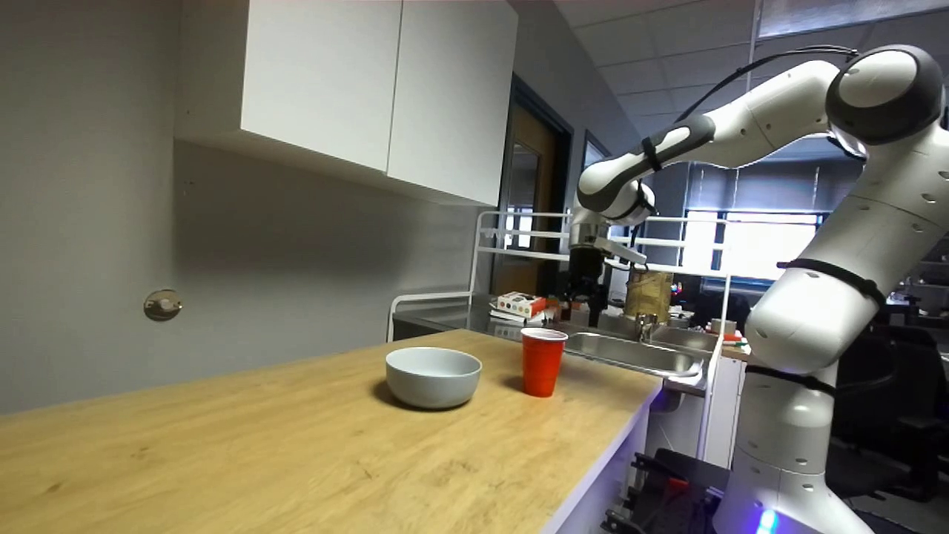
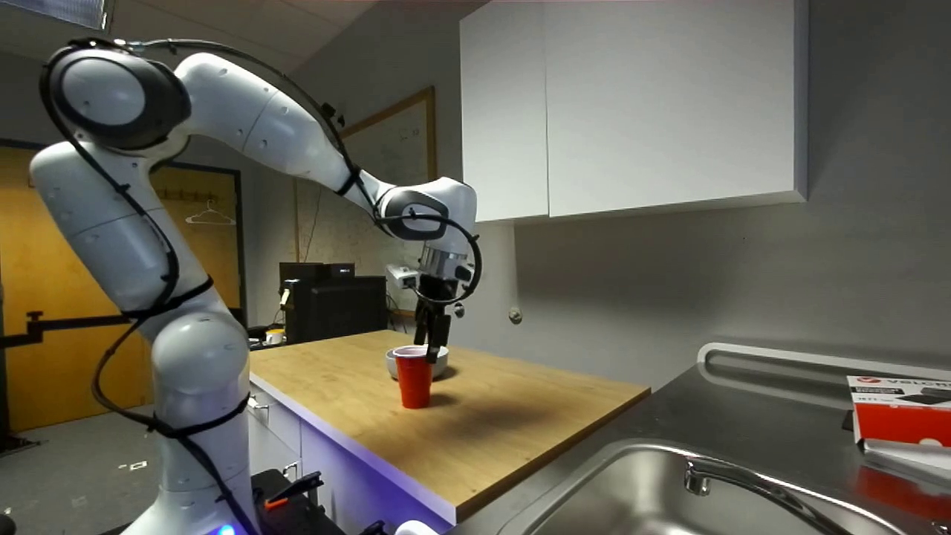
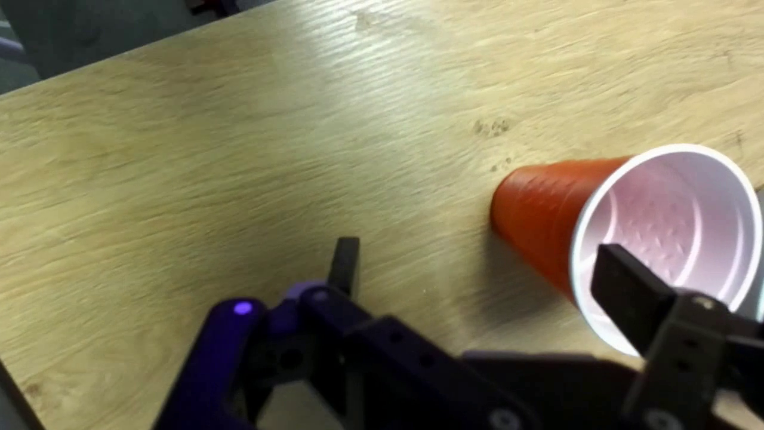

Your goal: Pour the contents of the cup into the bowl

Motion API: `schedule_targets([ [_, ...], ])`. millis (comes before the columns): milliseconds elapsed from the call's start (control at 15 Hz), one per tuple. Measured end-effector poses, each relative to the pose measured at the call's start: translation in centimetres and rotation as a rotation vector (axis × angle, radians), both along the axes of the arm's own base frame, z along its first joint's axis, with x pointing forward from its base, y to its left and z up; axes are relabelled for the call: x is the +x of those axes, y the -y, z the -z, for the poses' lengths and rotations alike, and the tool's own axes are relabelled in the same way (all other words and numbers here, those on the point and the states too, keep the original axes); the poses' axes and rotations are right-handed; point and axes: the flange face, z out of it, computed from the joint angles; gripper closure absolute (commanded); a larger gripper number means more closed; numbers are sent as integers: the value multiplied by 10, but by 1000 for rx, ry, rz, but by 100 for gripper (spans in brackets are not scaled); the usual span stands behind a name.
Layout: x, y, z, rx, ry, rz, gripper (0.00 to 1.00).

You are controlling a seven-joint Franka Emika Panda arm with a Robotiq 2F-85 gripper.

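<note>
The red cup stands upright on the wooden counter; it also shows in an exterior view. In the wrist view the cup is at the right, and I see into its pale inside, where I cannot make out contents. The pale grey bowl sits beside the cup, partly hidden behind it in an exterior view. Only a sliver of the bowl shows at the wrist view's right edge. My gripper is open and empty, above counter height on the sink side of the cup.
A metal sink with a faucet lies beyond the wooden counter. A red and white box lies by the sink. White wall cabinets hang over the counter. A white rail frame stands near the sink.
</note>
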Motion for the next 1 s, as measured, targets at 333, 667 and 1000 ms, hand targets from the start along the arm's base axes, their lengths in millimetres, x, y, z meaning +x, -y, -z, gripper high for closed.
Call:
schedule_targets([
  [333, 12, -10, 39, 45, -100, 87, 0],
  [667, 18, -18, 51, 47, -138, 125, 40],
  [1000, 26, -31, 46, 19, -140, 149, 80],
])
